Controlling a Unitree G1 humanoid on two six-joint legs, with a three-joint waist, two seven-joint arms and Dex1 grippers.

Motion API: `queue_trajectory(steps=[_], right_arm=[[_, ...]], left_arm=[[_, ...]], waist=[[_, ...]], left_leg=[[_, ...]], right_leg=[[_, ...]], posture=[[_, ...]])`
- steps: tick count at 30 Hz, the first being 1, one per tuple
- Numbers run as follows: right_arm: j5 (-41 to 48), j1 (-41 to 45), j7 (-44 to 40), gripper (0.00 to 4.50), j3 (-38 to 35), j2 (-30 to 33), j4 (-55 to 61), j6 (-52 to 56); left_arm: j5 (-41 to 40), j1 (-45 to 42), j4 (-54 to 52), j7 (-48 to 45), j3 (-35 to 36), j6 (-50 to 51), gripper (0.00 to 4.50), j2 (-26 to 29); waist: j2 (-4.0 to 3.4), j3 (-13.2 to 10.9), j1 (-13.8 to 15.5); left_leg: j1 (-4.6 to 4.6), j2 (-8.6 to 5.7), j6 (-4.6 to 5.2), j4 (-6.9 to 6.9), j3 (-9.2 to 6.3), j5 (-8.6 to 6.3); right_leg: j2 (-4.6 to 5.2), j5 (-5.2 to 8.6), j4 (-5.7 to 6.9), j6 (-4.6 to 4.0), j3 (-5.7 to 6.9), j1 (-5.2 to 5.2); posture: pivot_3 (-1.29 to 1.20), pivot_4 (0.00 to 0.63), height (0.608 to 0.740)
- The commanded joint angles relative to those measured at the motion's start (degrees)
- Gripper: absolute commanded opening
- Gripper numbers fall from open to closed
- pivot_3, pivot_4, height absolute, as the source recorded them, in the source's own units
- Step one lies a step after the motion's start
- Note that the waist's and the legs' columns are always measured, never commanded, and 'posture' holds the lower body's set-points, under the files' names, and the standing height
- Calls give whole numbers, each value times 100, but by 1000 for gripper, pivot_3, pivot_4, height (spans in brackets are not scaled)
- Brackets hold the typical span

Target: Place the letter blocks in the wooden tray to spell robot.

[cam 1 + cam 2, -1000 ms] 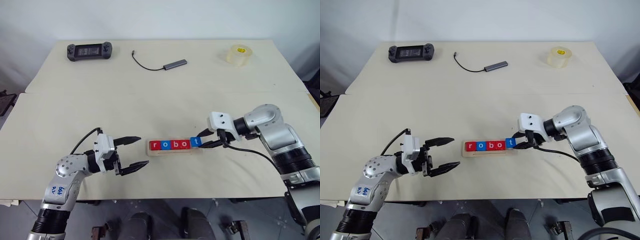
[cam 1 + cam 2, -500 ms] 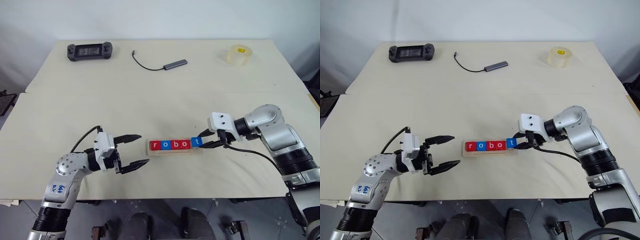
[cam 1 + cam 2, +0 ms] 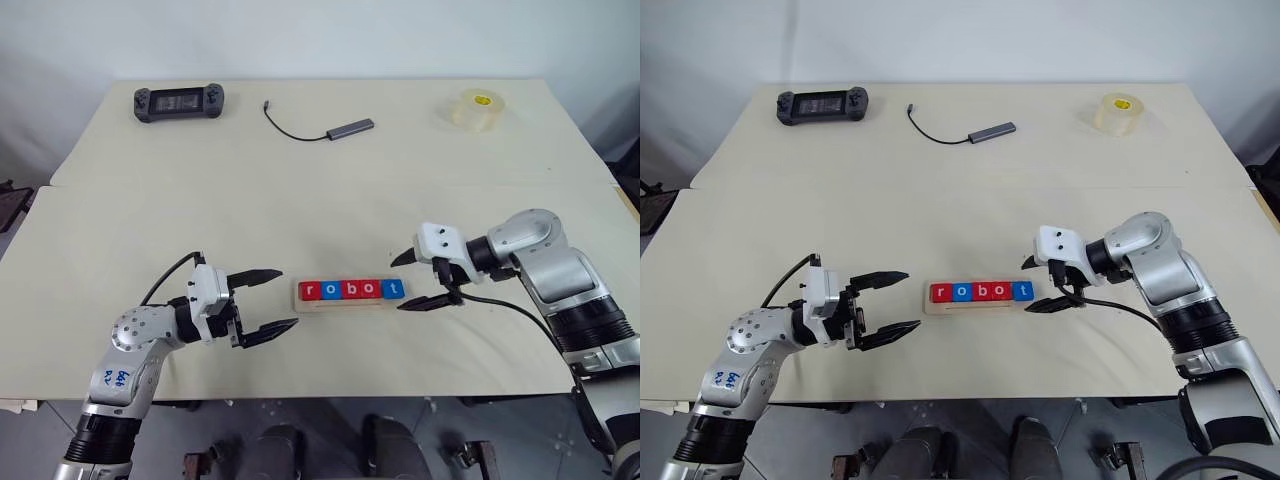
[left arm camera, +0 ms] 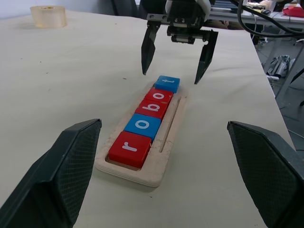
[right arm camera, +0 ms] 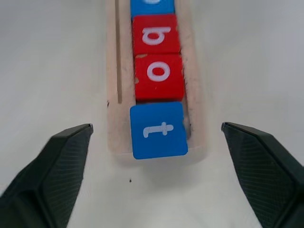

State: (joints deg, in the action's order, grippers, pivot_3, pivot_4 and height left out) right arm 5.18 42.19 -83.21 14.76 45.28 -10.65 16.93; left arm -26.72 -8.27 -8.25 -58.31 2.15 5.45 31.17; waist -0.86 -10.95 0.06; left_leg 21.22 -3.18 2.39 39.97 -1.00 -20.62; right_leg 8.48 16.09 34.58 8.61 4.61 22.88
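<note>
At tray's (image 3: 350,301) right end | right tool (image 3: 413,281) released blue t (image 3: 394,289) | left tool (image 3: 273,304) still spread

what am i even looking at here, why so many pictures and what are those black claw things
It is a two-armed humanoid robot at a table. The two wide pictures come from a camera pair on its head, looking down over its arms. The two close ones come from a camera on each wrist, looking out between that arm's black fingers.

The claws are its grippers. The left gripper and the right gripper are both open and hold nothing.

Between them lies a wooden tray with five letter blocks, red and blue, spelling robot. The blue t sits slightly askew at the tray's end.

At the table's far side lie a black game controller, a cable with a small adapter and a tape roll.
</note>
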Motion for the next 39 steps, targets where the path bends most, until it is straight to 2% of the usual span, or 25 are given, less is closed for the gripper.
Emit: queue_trajectory(steps=[1, 3, 13, 17, 26, 33, 39], right_arm=[[240, -135, -108, 4076, -440, 409, 155, 26], [231, -199, -31, 3568, -470, 461, 139, -18], [235, -511, 264, 130, -362, 219, 274, -50], [456, -563, 71, 60, -266, 206, 620, 483], [360, -526, 187, 60, -95, 122, 684, 517], [469, -572, 80, 60, -254, 432, 833, 674], [206, -564, 295, 60, -144, 630, 489, 658]], left_arm=[[-44, 46, -100, -10, 95, -99, 4500, 3], [-38, 31, -78, -26, 87, -108, 4500, 3], [-27, -87, 10, -75, 37, -117, 4500, -9], [-25, -93, 15, -95, 51, -103, 4500, 9], [-26, -57, -53, -52, 58, -96, 4500, -3], [-35, 17, -83, -42, 99, -108, 4500, 17], [-30, -20, -51, -31, 82, -114, 4500, -9]], waist=[[0, 0, 17], [0, 0, 1], [0, 0, -12], [0, 0, 0], [0, 0, -8], [0, 0, 3], [0, 0, -3]], left_leg=[[0, 0, 0, 0, -2, 0], [1, -1, 1, -1, -1, 0], [0, 3, 0, -3, 3, 0], [0, 3, 0, -1, 1, 0], [0, 3, 0, -2, 0, 0], [0, 3, 0, -2, 0, 0], [0, 3, 0, -2, 0, 0]], right_leg=[[0, 0, -2, 0, 2, -1], [1, 0, -7, 0, 2, -2], [-1, 0, -6, 0, 1, -1], [-1, 0, -6, 0, 2, -1], [-1, 0, -7, 0, 2, -2], [-1, 0, -7, 0, 3, -2], [-1, 0, -8, 0, 2, -2]], posture=[[0, 150, 740], [0, 150, 740], [0, 150, 740], [0, 150, 740], [0, 150, 740], [0, 150, 740], [0, 150, 740]])
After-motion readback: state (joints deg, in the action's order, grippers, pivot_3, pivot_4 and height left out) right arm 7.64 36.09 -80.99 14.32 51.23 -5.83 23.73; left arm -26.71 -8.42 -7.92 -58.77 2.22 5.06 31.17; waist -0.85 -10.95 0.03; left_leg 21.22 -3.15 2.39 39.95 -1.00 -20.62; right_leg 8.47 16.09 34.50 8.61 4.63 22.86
